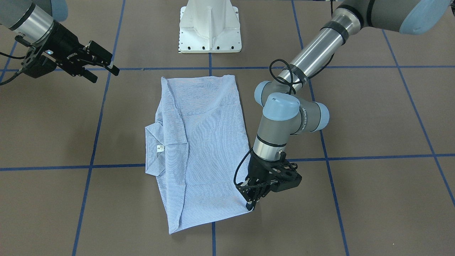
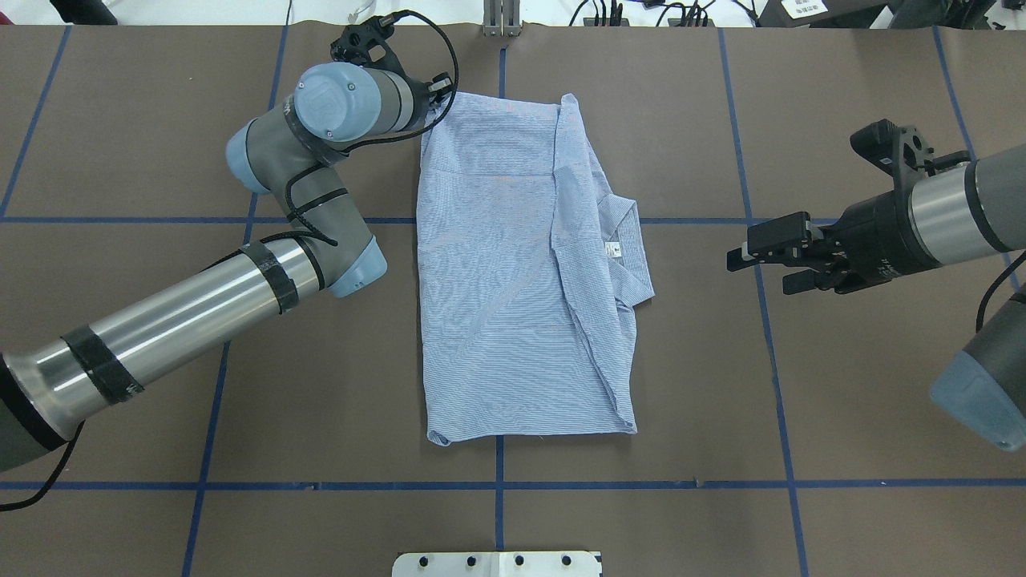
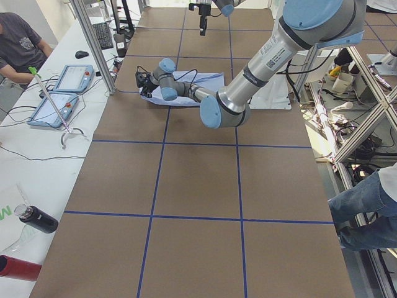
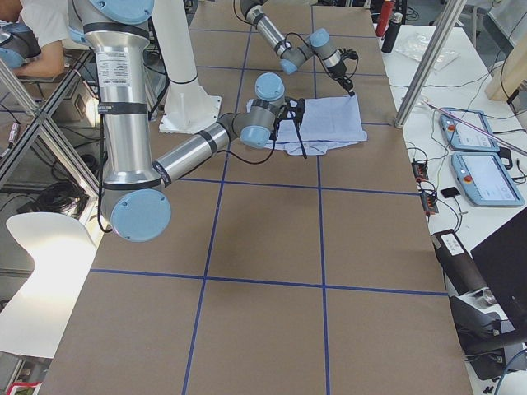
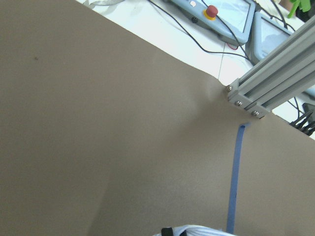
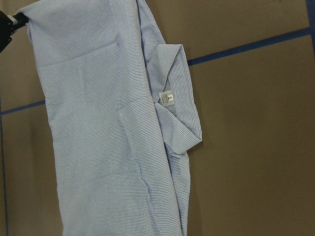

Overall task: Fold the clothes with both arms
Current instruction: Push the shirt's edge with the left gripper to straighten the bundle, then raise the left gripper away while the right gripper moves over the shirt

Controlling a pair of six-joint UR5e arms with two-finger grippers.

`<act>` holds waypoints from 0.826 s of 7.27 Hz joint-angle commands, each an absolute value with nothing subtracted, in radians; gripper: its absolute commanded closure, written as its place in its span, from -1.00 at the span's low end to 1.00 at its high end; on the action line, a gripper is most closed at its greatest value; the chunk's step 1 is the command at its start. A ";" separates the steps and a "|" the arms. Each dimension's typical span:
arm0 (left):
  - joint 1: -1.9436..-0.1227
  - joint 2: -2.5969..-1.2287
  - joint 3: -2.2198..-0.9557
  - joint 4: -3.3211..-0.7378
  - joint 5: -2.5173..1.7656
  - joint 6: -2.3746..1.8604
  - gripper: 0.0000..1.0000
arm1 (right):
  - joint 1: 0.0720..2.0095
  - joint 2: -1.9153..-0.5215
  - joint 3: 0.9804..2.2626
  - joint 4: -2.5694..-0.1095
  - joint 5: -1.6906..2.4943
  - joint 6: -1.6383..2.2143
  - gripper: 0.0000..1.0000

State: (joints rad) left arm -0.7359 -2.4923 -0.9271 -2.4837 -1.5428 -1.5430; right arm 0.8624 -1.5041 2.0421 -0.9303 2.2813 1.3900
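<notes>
The light blue striped shirt (image 2: 513, 272) lies folded into a long rectangle at the table's middle. Its collar and white label (image 2: 613, 250) stick out on my right side. My left gripper (image 1: 250, 204) is down at the shirt's far left corner, fingers pinched together on the cloth edge. In the overhead view the wrist (image 2: 353, 100) hides the fingers. A sliver of cloth (image 5: 197, 230) shows in the left wrist view. My right gripper (image 2: 741, 260) is open and empty, hovering off the shirt beside the collar. The right wrist view shows the shirt (image 6: 98, 123) and its label (image 6: 168, 98).
The white pedestal base (image 1: 209, 26) stands at the near edge behind the shirt. Blue tape lines (image 2: 497, 485) grid the brown table. An aluminium post (image 5: 275, 78) stands at the far edge by my left gripper. Teach pendants (image 3: 62, 93) and operators are at the table's far side.
</notes>
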 commanded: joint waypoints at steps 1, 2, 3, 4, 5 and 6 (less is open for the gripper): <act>-0.736 -2.499 -0.911 -2.510 -1.529 -1.539 -0.60 | 0.845 -1.471 2.023 -0.939 2.223 1.390 -1.00; -0.736 -2.499 -0.917 -2.510 -1.532 -1.542 -1.00 | 0.821 -1.426 1.985 -0.940 2.162 1.388 -1.00; -0.759 -2.499 -0.931 -2.508 -1.552 -1.542 -1.00 | 0.795 -1.360 1.949 -0.993 2.108 1.365 -1.00; -0.819 -2.479 -0.957 -2.484 -1.703 -1.534 -1.00 | 0.775 -1.253 1.925 -1.160 2.079 1.253 -1.00; -0.868 -2.415 -1.021 -2.430 -1.874 -1.523 -1.00 | 0.749 -1.148 1.918 -1.353 2.035 1.162 -1.00; -0.888 -2.332 -1.140 -2.363 -1.912 -1.453 -1.00 | 0.708 -1.056 1.883 -1.481 1.970 1.094 -1.00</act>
State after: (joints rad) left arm -0.8501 -2.4179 -1.0254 -2.4338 -1.8137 -1.5113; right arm 0.7497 -1.1715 1.9153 -1.3058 2.0374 1.1858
